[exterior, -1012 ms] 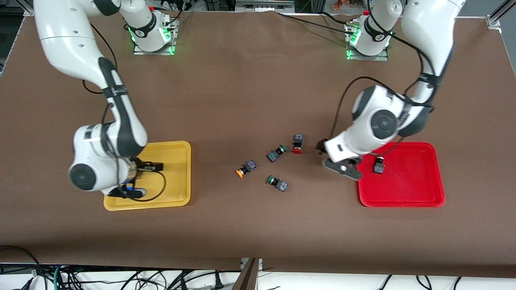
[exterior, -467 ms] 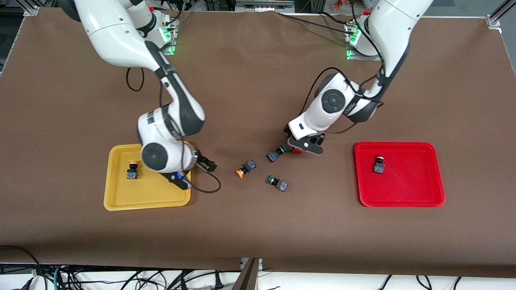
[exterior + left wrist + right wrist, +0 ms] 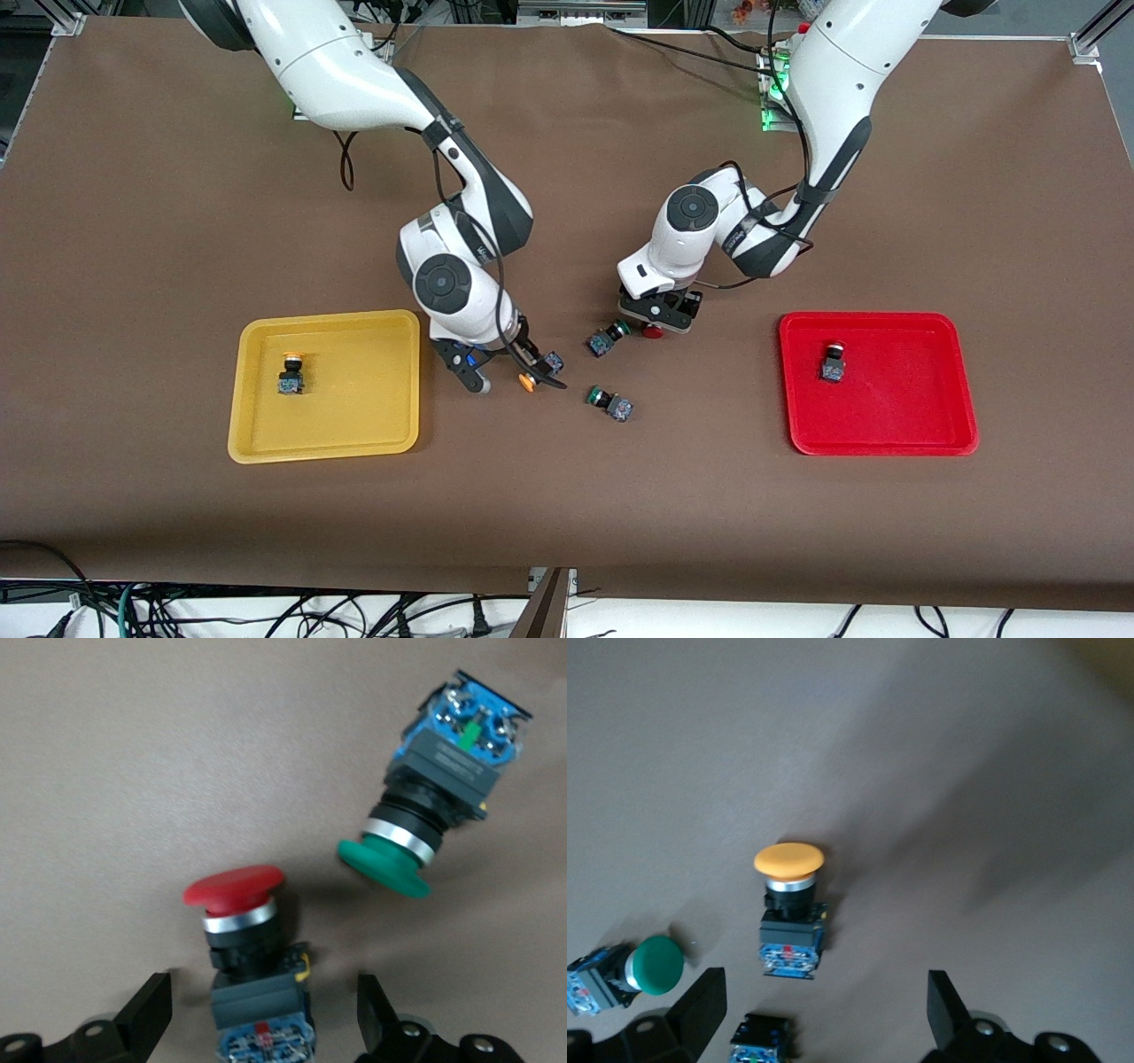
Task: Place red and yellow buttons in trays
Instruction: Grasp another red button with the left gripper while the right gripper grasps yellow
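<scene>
So, nearest the cam lies a green btn (image 3: pixel 609 401). Next the yellow tray (image 3: pixel 390 390) w/ one yellow btn (image 3: pixel 291 374) in it, and the red tray (image 3: pixel 895 434) w/ one red btn (image 3: pixel 832 362). Right gripper (image 3: pixel 509 368), fingers wide apart, is over a loose yellow btn (image 3: pixel 790 904). Left gripper (image 3: pixel 264 1014), fingers apart, sits round a loose red btn (image 3: pixel 248 943), not squeezing it.

Reached down over the table's middle from both bases, left gripper (image 3: pixel 654 321) low and right gripper (image 3: pixel 503 365) higher, fingers spread apart, nothing held.
</scene>
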